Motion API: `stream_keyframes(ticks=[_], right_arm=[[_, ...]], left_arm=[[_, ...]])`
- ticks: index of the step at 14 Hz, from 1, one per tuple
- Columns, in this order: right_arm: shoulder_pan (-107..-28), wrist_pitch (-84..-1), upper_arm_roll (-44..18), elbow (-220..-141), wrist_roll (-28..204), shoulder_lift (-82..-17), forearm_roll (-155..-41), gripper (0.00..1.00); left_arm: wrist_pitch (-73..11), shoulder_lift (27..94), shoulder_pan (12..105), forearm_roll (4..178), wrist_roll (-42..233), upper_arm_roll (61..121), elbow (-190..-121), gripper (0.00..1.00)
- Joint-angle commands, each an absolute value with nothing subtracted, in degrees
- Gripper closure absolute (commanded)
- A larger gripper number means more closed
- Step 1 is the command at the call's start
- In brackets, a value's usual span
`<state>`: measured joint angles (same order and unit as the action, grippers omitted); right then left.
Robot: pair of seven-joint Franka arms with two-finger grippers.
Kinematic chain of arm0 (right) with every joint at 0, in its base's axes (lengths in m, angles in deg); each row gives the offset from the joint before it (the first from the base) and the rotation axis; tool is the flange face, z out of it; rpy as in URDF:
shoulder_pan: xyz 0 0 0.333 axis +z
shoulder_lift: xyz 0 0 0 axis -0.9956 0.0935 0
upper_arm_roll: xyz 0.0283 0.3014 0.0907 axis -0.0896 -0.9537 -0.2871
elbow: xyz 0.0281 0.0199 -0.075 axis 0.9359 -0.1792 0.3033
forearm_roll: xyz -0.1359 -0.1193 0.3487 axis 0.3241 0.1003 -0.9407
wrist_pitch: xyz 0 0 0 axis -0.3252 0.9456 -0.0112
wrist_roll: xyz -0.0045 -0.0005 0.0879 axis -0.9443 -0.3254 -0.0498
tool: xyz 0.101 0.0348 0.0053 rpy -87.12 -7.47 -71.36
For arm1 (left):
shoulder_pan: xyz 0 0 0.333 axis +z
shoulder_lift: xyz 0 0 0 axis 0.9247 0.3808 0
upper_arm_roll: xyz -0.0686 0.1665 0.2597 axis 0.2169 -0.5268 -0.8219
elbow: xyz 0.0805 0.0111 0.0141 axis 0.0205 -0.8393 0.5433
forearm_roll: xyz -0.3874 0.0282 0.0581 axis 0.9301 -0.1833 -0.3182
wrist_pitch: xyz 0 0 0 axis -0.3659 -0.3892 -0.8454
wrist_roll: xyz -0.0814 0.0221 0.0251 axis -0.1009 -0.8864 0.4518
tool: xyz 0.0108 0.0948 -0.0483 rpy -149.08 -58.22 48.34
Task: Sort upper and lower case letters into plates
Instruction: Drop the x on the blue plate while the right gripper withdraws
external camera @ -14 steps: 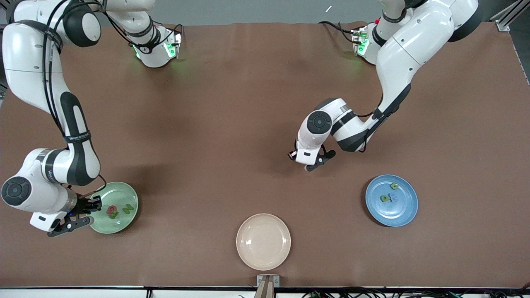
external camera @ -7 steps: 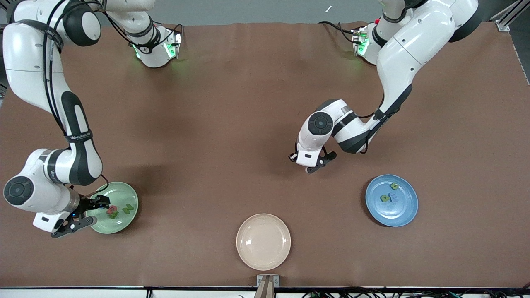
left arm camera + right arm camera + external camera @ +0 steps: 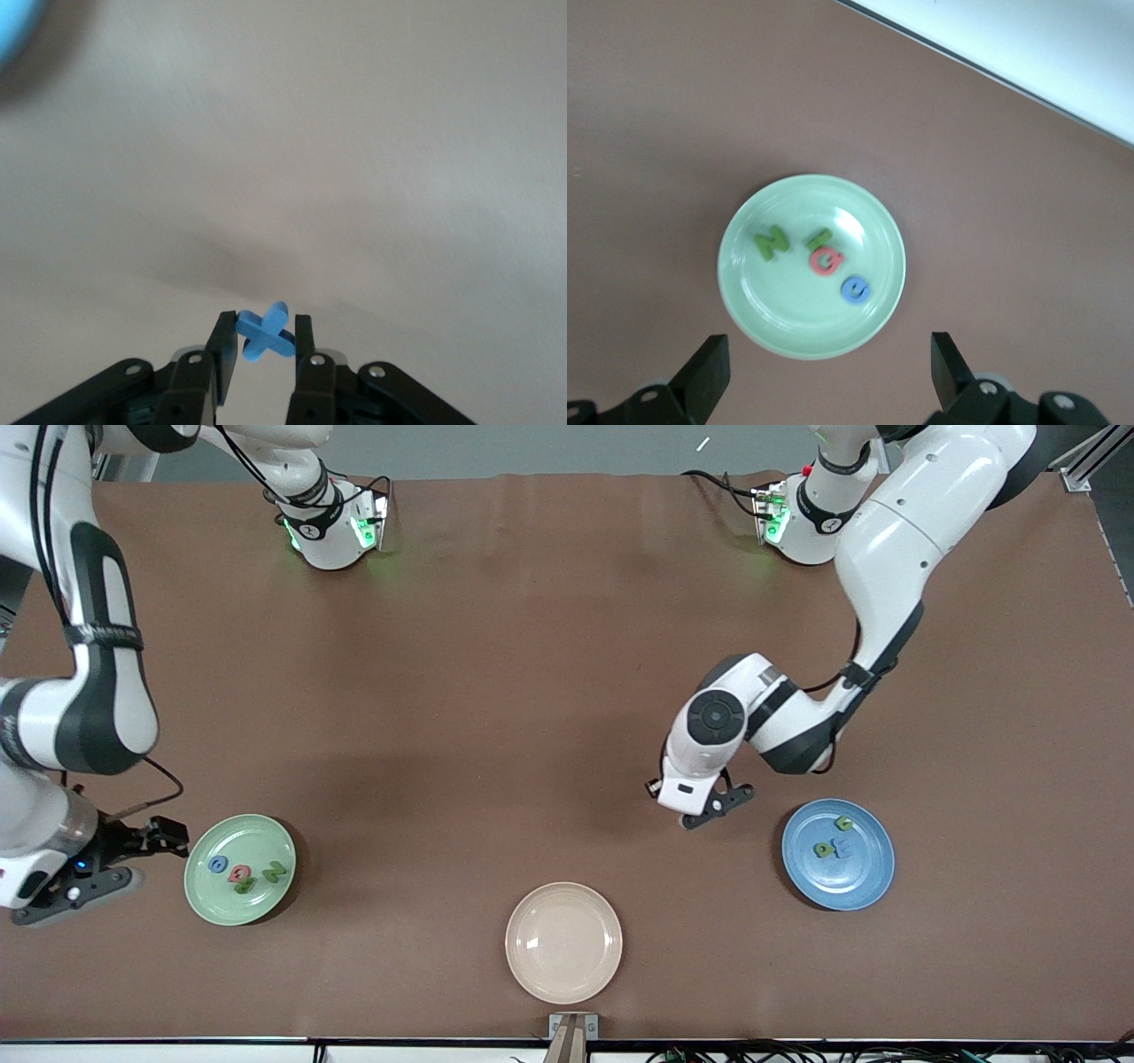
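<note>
Front view, near to far as we see it: cream-beige plate sits nearest the camera, mid-table, nothing on it. Next, pale green plate toward the right arm's end, holding a blue letter, a red letter and two green letters; the right wrist view shows them as a green N, a small green piece touching a red letter, and a blue e. Blue plate lies toward the left arm's end, about level with the green one, with a green letter, another green letter and a pale blue one beside it. Right gripper hangs beside the green plate, off its rim, jaws spread wide, nothing between them. Left gripper is over bare brown table, near the blue plate but apart from it; the left wrist view shows its jaws pinching a blue X-shaped letter. Farthest, both arm bases with green lights.
</note>
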<state>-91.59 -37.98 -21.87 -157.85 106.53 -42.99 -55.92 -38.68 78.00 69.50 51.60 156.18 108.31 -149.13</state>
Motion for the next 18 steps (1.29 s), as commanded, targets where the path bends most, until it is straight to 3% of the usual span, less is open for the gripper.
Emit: stream_keyframes(ticks=[1, 7, 9, 10, 12, 13, 18], right_arm=[[-91.58, -30.88, -22.86, -161.35, 98.22, -50.80, -59.72, 0.00], [-88.42, -25.22, -21.89, -171.34, 88.36, -66.25, -60.18, 0.00], [-87.89, -25.93, -21.71, -176.28, 87.82, -71.71, -60.26, 0.00], [-87.71, -25.84, -20.84, -177.34, 87.39, -73.56, -60.87, 0.00], [-83.52, -25.49, -15.68, -178.58, 87.21, -76.03, -62.98, 0.00], [-82.10, -25.49, -14.17, -179.11, 87.21, -77.00, -62.99, 0.00], [-82.00, -24.71, -14.59, -179.20, 84.31, -78.68, -62.90, 0.00]], left_arm=[[-36.83, 75.25, 74.81, 51.27, 145.22, 108.89, -149.29, 1.00], [-35.77, 75.95, 84.83, 51.09, 125.78, 108.63, -149.91, 0.98], [-35.77, 76.13, 86.16, 51.09, 122.17, 108.36, -149.91, 0.88], [-35.77, 76.30, 86.94, 51.09, 120.59, 108.27, -149.91, 0.79], [-35.77, 76.48, 87.57, 51.09, 119.43, 108.27, -149.82, 0.38], [-35.77, 76.30, 87.65, 51.09, 119.52, 108.36, -149.73, 0.00], [-29.47, 72.80, 87.74, 51.01, 115.85, 108.89, -146.76, 0.00]])
